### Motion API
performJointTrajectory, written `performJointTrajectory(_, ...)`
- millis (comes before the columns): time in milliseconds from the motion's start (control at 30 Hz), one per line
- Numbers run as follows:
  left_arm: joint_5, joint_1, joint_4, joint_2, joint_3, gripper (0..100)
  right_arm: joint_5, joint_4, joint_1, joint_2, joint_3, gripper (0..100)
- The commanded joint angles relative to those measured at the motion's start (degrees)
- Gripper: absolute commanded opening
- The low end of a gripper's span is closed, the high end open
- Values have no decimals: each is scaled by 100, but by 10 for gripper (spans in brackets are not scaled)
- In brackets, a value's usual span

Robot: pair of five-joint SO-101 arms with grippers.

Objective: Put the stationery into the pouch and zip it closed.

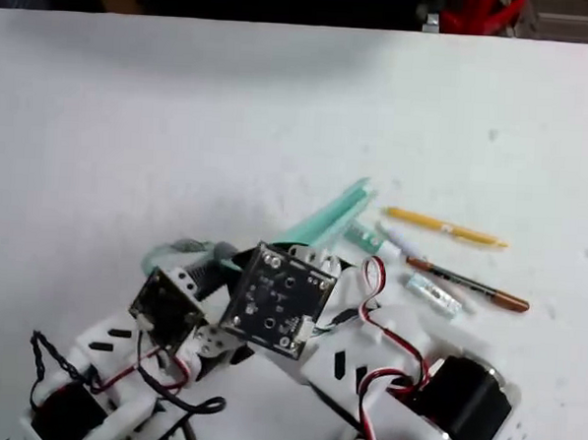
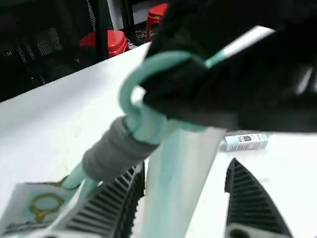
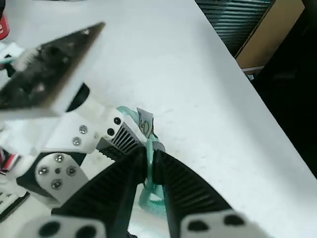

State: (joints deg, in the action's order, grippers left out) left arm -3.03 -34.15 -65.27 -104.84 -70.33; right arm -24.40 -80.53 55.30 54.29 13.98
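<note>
The teal pouch (image 1: 323, 222) lies mid-table, partly hidden under both arms. In the left wrist view the pouch (image 2: 178, 188) runs between the spread ribbed fingers of my left gripper (image 2: 185, 171), which is open around it. My right gripper (image 3: 150, 153) is shut on the pouch's teal cord loop (image 3: 148, 196); that black gripper (image 2: 213, 74) shows holding the loop (image 2: 133, 89) above a grey wrapped section (image 2: 111, 151). A yellow pen (image 1: 442, 226), a brown pen (image 1: 468, 284), a white marker (image 1: 396, 240) and a small box (image 1: 434, 294) lie on the table to the pouch's right.
A paper tag (image 2: 34, 210) hangs off the pouch end. The white table (image 1: 181, 125) stretches bare to the back and left. Both arm bases crowd the front edge. Red objects (image 2: 111, 39) stand beyond the far edge.
</note>
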Motion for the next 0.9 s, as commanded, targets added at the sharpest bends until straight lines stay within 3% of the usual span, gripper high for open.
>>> performJointTrajectory(0,-114,-31,26,22,360,271,246,189,-66,57,-158,17)
performJointTrajectory(167,-105,-57,624,22,114,248,387,198,180,57,-141,17)
performJointTrajectory(300,-70,-154,818,31,-70,163,387,198,215,57,-167,17)
performJointTrajectory(467,695,-549,1187,31,-642,12,352,224,189,66,-176,17)
performJointTrajectory(867,686,-549,1213,22,-738,22,510,892,-1200,558,0,17)
